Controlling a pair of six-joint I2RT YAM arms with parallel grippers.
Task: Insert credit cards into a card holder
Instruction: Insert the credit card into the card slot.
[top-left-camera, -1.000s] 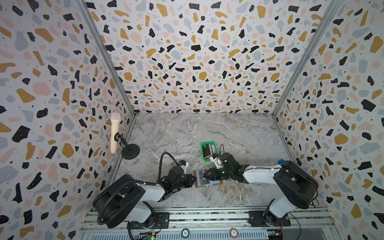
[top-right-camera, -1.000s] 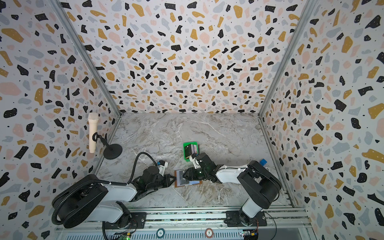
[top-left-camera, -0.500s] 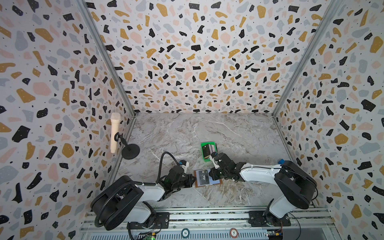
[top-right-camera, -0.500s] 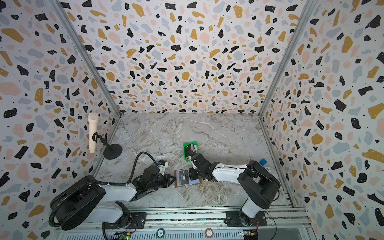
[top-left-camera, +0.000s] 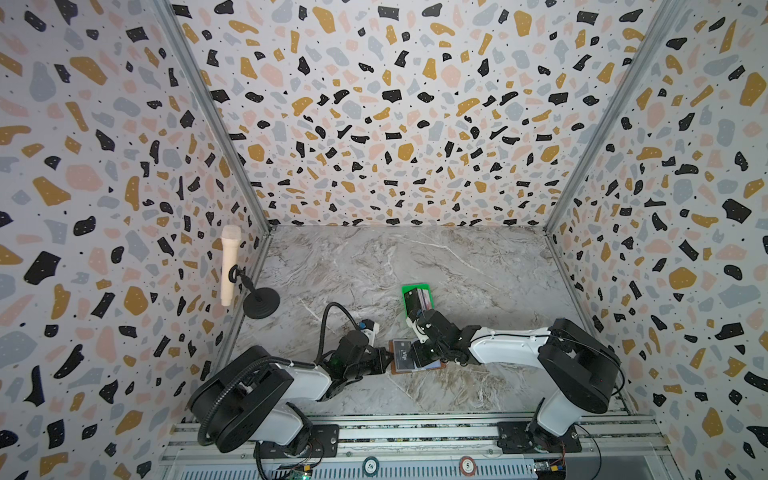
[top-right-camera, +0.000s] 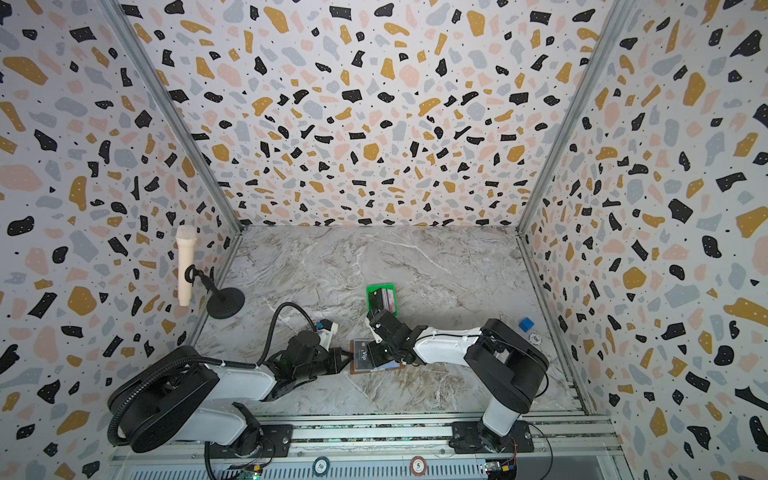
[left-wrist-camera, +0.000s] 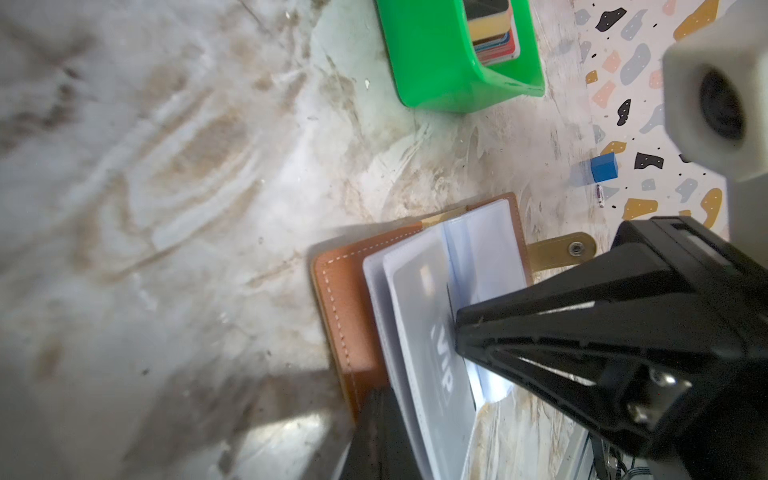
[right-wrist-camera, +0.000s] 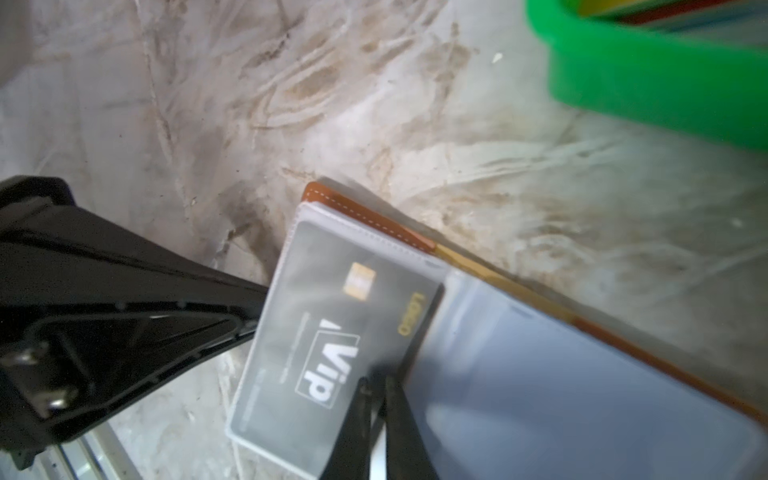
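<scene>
Seen from above, with the robot's bases at 6 o'clock. Nearest, close to the front edge of the marbled worktop (top-left-camera: 415, 257), a tan leather card holder (left-wrist-camera: 345, 299) lies open, its clear sleeves facing up.

The left claw (right-wrist-camera: 254, 320) comes in from 9 o'clock, its fingers together on the outer edge of the holder's top sleeve page. That page sits slightly raised off the leather, so the hold looks meant to steady the holder and keep the pocket's mouth turned toward 3 o'clock.

The right claw (right-wrist-camera: 375, 380) comes in from 3 o'clock and rests its tips at the mouth end of that pocket, on a dark VIP card (right-wrist-camera: 332, 316) that lies almost wholly inside the sleeve. Its fingers are drawn nearly together, only a sliver between them; whether they nip the card's edge or simply press on it cannot be told. The position suits sliding the card the last bit home against the left claw's brace.

Just beyond the holder, at 12 o'clock, a small green tray (left-wrist-camera: 432, 62) holds the rest of the credit cards (left-wrist-camera: 494, 37) in a stack, near enough for the right arm to fetch the next with a short reach.

Farthest, a microphone (top-left-camera: 230, 266) on a stand is by the wall at 10 o'clock, well apart from the work.
</scene>
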